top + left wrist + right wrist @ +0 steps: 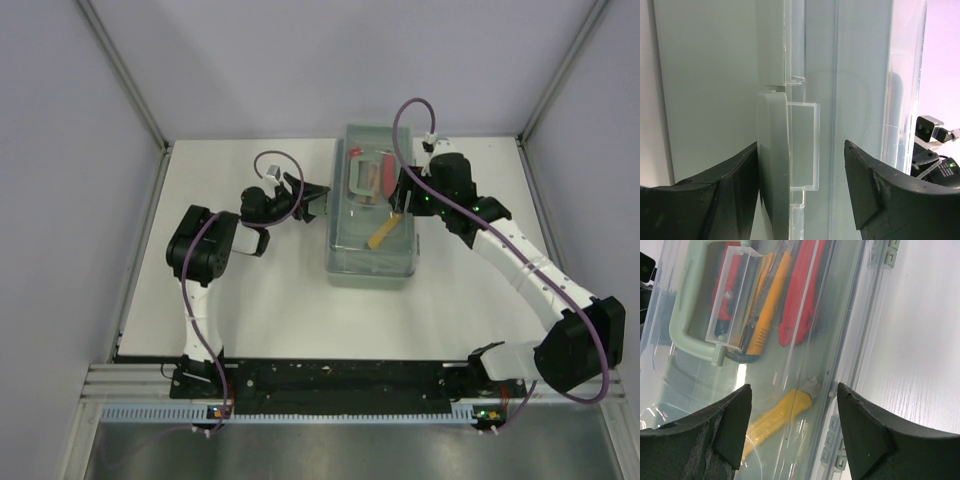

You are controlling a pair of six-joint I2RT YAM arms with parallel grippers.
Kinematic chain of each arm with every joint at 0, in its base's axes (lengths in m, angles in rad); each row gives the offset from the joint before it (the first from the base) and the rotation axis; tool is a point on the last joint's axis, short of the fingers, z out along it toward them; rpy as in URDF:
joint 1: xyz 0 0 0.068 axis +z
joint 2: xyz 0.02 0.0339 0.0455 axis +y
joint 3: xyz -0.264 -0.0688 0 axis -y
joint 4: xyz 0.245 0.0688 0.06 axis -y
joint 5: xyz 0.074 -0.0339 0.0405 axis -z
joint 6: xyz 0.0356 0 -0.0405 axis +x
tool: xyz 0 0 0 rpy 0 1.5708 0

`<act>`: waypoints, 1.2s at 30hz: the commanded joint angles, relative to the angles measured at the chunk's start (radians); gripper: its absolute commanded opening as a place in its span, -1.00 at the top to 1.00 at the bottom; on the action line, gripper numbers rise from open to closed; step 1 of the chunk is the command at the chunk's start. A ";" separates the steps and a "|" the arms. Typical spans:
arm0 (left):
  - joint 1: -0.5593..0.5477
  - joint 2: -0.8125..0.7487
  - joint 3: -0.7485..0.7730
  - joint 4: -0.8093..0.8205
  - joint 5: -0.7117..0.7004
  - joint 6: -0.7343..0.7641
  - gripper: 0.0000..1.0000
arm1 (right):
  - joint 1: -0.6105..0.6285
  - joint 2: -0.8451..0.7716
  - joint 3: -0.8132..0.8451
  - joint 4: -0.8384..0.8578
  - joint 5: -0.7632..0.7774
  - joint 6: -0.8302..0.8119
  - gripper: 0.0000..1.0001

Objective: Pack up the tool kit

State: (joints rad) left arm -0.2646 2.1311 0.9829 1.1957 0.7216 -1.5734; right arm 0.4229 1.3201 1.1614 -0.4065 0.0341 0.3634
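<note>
The tool kit [370,255] sits on the white tabletop [270,310] a little above the centre of the top view, its long side running up the frame between the two arms. It is a grey-green rectangular box under a translucent lid [690,385], and the lid looks to be down. Through it the right wrist view shows a pale green carrying handle [677,330] with a clear grip, red-handled pliers [802,295], and a yellow knife [777,415] lower in the frame.

The left gripper [316,200] is at the box's left wall. Its jaws are spread and straddle a small translucent clasp [805,145] without pinching it (the left-hand one looks to touch the grey-green ledge beside the clasp; the other stands apart). The right gripper [402,196] is at the right edge with its jaws spread over the lid's rim, holding nothing.

The box should handle as a stiff, hard shell, probably fairly weighty with metal tools inside, which may shift if it tips. The smooth plastic looks slippery and the thin lid may flex, so a squeeze across the broad walls seems a poor hold. Better places are the handle for lifting and the side clasps for fastening.
</note>
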 commanded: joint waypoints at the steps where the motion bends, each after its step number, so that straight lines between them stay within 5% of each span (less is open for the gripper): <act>1: -0.044 -0.138 -0.010 0.057 0.104 0.053 -0.34 | 0.013 0.033 0.009 -0.014 -0.051 0.005 -0.33; 9: -0.077 -0.276 0.103 -0.565 0.049 0.401 -0.33 | 0.014 0.039 0.007 -0.015 -0.048 0.009 -0.32; 20: -0.157 -0.298 0.322 -1.129 -0.129 0.654 -0.22 | 0.013 0.050 0.000 -0.017 -0.039 0.006 -0.32; 36: -0.208 -0.310 0.338 -1.167 -0.152 0.593 -0.02 | 0.013 0.062 -0.008 -0.015 -0.039 0.008 -0.30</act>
State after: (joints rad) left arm -0.3561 1.8668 1.3014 0.0135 0.4351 -0.9436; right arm 0.4179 1.3300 1.1614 -0.4072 0.0769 0.3710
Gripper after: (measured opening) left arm 0.526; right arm 0.659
